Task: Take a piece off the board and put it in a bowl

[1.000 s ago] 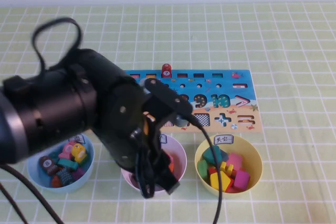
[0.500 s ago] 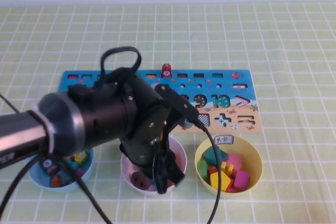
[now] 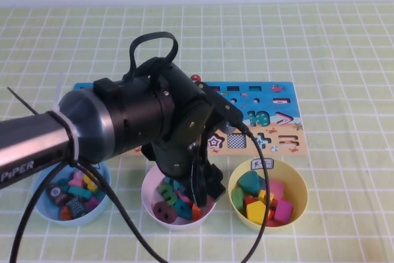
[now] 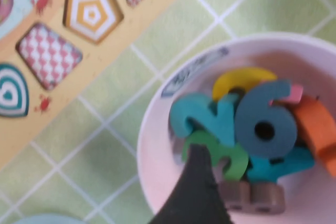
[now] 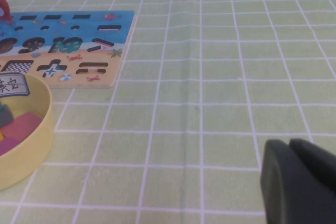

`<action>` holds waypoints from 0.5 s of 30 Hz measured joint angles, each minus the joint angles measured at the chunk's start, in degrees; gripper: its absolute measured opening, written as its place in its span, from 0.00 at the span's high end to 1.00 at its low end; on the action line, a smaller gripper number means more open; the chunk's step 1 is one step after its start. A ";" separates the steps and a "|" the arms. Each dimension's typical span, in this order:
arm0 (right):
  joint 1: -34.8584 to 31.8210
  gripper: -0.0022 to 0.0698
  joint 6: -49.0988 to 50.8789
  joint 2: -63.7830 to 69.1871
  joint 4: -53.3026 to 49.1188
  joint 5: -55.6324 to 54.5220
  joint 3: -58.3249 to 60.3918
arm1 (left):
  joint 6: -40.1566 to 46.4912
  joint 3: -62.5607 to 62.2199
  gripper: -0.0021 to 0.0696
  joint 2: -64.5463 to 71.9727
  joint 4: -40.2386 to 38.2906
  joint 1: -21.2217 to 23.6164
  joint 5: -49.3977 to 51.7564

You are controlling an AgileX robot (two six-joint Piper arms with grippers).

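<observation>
Slate-grey piece (image 4: 265, 121), pinkish-white bowl (image 4: 157, 150), blue-and-tan board (image 3: 280, 112)

slate-grey 6 (image 4: 262, 121) flat in white bowl (image 4: 157, 145)

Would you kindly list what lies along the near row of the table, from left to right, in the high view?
Light blue bowl → white bowl, with the left gripper over it → yellow bowl. The right gripper is parked off to the right.
</observation>
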 joint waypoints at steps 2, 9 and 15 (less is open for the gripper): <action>0.00 0.99 0.00 0.00 0.00 0.00 0.00 | 0.15 -0.03 0.24 -0.43 0.13 0.04 1.36; 0.00 0.99 0.00 0.00 0.00 0.00 0.00 | 0.15 -0.03 0.73 -10.70 2.41 -0.51 -5.39; 0.00 0.99 0.00 0.00 0.00 0.00 0.00 | 0.15 0.24 0.96 -24.10 2.31 -0.70 -9.53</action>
